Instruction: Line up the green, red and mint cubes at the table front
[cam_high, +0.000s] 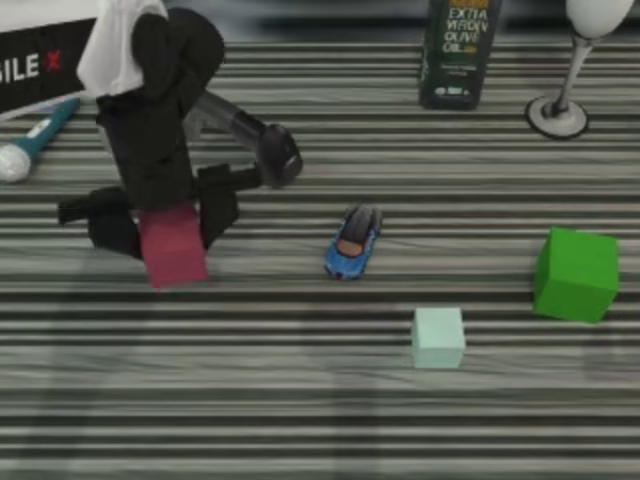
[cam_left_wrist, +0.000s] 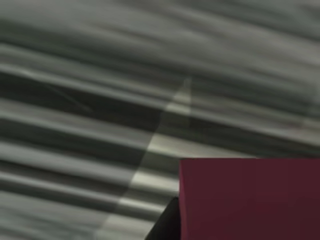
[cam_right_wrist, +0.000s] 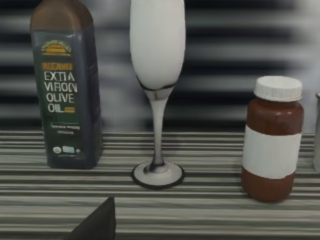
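Take the green cube as your landmark. The red cube is far to its left, pinched between the left gripper fingers; the mint cube sits nearer, front-left. Carry red down level, setting it in row with mint.

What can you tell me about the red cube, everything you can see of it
The red cube is a plain, matte, dark crimson block with flat faces and sharp edges, no markings. It sits at the left side of the striped table, slightly turned against the stripes. The left tool stands over it, a dark finger on either side; they grip it. In the left wrist view its face fills one corner. The blue toy car lies apart from it.
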